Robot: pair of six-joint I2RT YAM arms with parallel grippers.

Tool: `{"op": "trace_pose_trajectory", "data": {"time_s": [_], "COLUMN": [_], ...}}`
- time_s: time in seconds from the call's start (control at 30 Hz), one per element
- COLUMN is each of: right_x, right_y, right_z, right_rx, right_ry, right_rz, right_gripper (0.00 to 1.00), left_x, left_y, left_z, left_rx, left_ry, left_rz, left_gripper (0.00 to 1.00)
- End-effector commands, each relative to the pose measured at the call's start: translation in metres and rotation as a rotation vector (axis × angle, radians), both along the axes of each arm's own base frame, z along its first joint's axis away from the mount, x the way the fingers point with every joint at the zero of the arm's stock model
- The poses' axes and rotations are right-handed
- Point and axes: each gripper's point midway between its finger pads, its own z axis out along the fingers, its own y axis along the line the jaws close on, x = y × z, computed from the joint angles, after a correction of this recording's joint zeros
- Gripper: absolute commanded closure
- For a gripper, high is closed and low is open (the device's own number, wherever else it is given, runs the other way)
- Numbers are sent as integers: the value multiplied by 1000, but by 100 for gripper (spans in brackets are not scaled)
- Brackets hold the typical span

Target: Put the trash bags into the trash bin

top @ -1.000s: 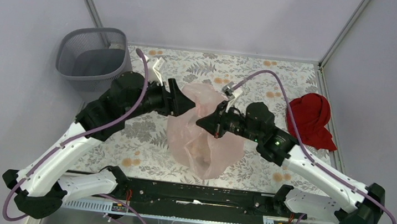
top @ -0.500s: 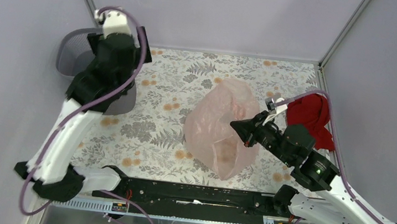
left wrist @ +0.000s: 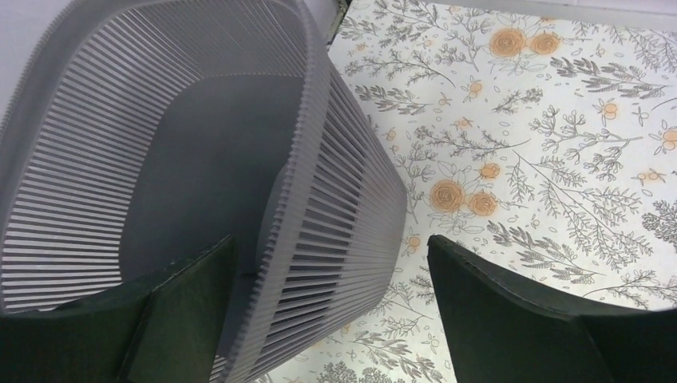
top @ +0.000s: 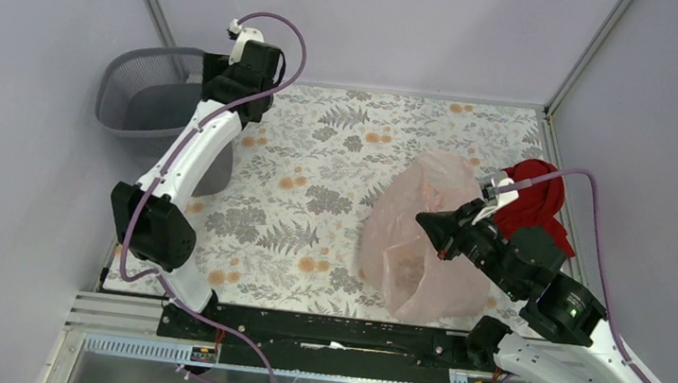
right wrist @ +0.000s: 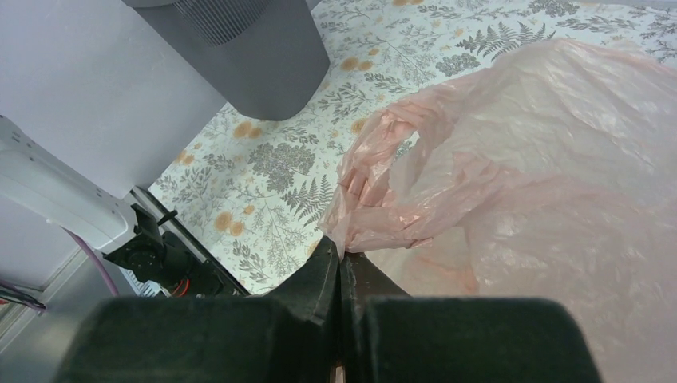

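The pale-pink trash bag (top: 410,247) lies crumpled and partly lifted at the right middle of the floral table. My right gripper (top: 429,226) is shut on a bunched edge of it; in the right wrist view the closed gripper (right wrist: 342,251) pinches the pink film (right wrist: 511,159). The dark-grey mesh trash bin (top: 132,130) stands at the back left. My left gripper (top: 223,84) is open and empty at the bin's right rim. In the left wrist view that gripper (left wrist: 331,247) straddles the bin's wall (left wrist: 343,183), one finger inside and one outside.
A red cloth bundle (top: 535,188) lies at the right edge behind my right arm. The bin also shows far off in the right wrist view (right wrist: 239,48). Grey enclosure walls and metal posts bound the table. A black rail (top: 330,333) runs along the near edge.
My left arm let go of the bag and swung from the table's middle to the bin at the back left. My right gripper has dragged the bag to the right.
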Motion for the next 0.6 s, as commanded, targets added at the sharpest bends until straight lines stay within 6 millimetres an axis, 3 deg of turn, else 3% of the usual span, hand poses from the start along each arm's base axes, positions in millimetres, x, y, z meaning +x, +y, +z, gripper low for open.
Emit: {"op": "trace_pose_trajectory", "data": {"time_s": [0.0,0.17,0.4,0.57], "right_x": [7,16,25,31], "right_y": [2,10,22,31], "right_z": [7,-3,-4,-8], "right_rx": [-14,-81,-94,-113], "right_ry": [-10,8,-2,-8], "right_rz": [-22,-21,-14,-1], "right_gripper": [100,100,100,100], "left_x": [4,4,-2,-3], "left_y": [6,-2,-2,-29], "left_z": [12,-15,-6,-6], "left_rx": [3,-69,-116,-226], "left_ry": [-95,-69,-101,-96], "left_rz": [6,-95,-121,-248], "left_gripper": [14,40,77,91]}}
